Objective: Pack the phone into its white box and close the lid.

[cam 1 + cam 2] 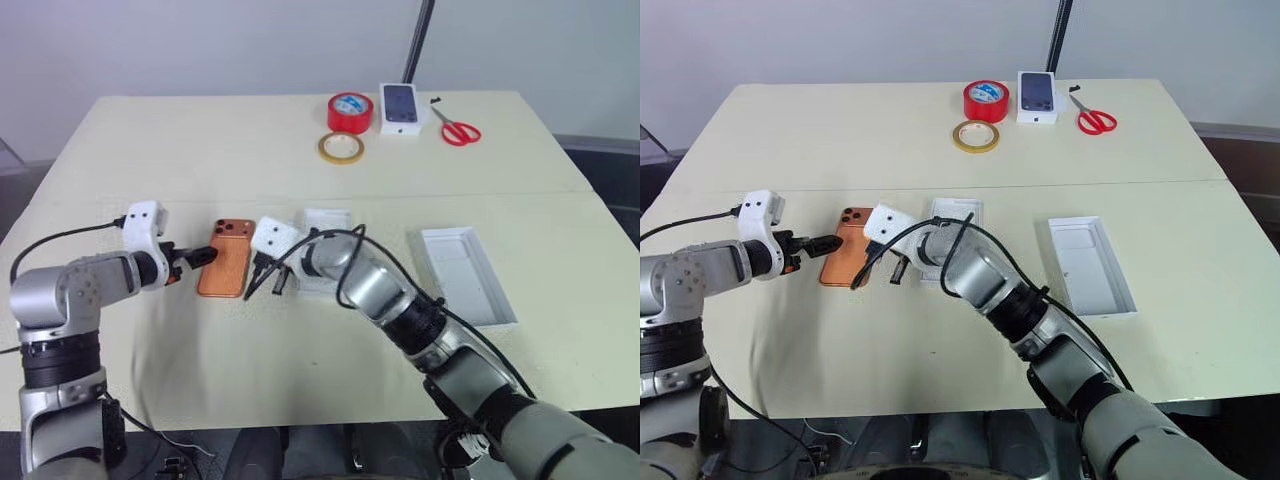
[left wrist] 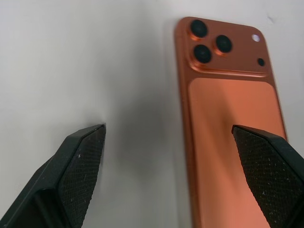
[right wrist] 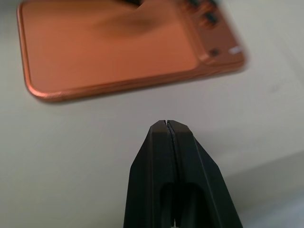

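Your left gripper (image 1: 203,257) stands wide at the left edge of the phone (image 1: 226,270), which lies flat, back up, just left of the white box (image 1: 325,222), while your right gripper (image 1: 262,284), pinched shut and empty, hovers at its right edge as if to nudge or steady it

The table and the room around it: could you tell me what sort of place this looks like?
Probably a lab or test workspace: a large cream table against a bare wall, with red tape, scissors and a phone with its packaging laid out.
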{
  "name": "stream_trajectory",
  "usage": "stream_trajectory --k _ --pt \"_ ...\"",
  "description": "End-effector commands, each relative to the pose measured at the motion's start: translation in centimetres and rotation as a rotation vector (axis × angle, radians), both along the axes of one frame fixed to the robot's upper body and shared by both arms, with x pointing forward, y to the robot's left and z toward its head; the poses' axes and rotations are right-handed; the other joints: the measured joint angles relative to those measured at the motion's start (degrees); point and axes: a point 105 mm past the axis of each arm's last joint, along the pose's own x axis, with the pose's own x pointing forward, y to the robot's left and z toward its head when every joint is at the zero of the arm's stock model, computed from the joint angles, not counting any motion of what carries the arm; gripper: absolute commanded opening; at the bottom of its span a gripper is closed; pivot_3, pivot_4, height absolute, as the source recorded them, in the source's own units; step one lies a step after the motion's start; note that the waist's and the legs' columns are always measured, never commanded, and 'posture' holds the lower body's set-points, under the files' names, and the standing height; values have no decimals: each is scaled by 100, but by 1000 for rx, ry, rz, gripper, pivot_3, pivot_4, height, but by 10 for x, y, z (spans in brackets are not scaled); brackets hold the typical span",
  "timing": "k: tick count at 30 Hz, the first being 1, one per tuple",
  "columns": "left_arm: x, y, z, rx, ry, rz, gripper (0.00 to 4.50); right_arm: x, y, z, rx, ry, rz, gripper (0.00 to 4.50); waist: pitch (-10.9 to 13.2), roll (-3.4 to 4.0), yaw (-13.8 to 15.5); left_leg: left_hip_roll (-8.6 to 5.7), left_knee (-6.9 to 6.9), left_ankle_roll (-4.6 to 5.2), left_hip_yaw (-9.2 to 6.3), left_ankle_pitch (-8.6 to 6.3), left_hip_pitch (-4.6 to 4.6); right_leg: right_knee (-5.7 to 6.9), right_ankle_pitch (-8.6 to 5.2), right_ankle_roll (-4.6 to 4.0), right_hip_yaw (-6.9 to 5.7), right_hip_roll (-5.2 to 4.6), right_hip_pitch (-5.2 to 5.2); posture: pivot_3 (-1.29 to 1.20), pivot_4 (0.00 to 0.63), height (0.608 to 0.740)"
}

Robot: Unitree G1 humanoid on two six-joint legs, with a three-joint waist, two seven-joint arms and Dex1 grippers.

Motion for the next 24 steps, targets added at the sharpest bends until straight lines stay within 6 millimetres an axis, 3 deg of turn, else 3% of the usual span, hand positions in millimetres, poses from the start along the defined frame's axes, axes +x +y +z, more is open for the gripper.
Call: stream_trajectory --k 1,8,15,20,24 --pt "-12 -30 -24 -70 126 -118 4452 -2 12 2 -42 -41 53 0 -6 5 -1 0 0 -1 0 1 0 0 0 0 0 -1 0 0 150 735" --pt "-28 -72 -31 -165 185 -244 4452 -5 15 3 -41 -44 67 0 -37 16 15 -5 0 0 -6 -1 4 -1 0 0 -5 -6 10 0 150 735" --pt "-35 -97 -31 -269 192 -304 4452 -3 10 7 -32 -60 60 0 -63 28 40 -21 2 0 -27 -1 5 -2 0 1 -16 -16 17 0 150 735" --pt "-36 -106 -27 -311 174 -329 4452 -4 8 5 -33 -58 60 0 -65 29 76 -35 2 0 -60 0 14 -12 0 1 -31 -26 21 0 150 735" --pt "-29 -99 -24 -331 163 -276 4452 -7 7 3 -34 -52 63 0 -66 29 128 -43 3 -1 -72 0 14 -15 0 1 -41 -30 23 0 150 735"
